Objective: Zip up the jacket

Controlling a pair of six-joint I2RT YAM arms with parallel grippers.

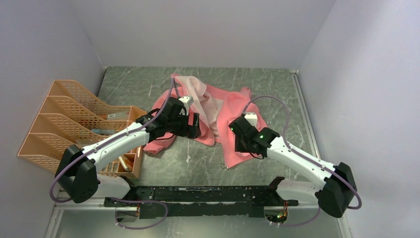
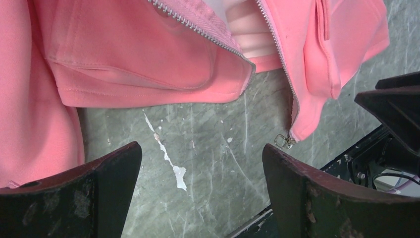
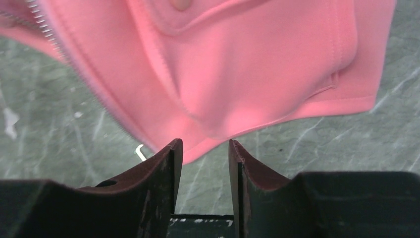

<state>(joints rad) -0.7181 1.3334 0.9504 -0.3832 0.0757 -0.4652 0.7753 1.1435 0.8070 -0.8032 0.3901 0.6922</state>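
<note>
**Figure.** Both arms over the near hem of an unzipped garment.

We start at the left gripper [image 2: 200, 148]. Its jaws stand wide apart, with nothing between them but bare tabletop [image 2: 208, 163]. Just beyond its fingertips lies the hem corner [image 2: 233, 82] of one front panel, where that panel's row of teeth [image 2: 198, 30] ends.

We turn to the right gripper [image 3: 205, 144]. Its jaws are parted by a narrow gap with tabletop showing through it, and they clamp nothing. The rounded hem of the other front panel [image 3: 257, 74] lies just past the fingertips, on the far side. In the left wrist view the slider [image 2: 283, 141] hangs at that panel's near end. It rests on the tabletop a little apart from the first panel's corner.

Farther out, the jacket [image 1: 228, 105] is spread at the middle of the tabletop and reaches toward the far edge, with its hem toward the arms. Paler lining [image 1: 195, 89] is exposed between the open fronts. We read the zipper's long axis as running from the near hem toward the far edge, slightly oblique to the side edges.

We judge that the next move turns on one relation. The slider lies nearer the right arm and the free tooth end nearer the left, and the opening separates the two. They must therefore meet at the hem before any pull toward the far edge can close the front.
</note>
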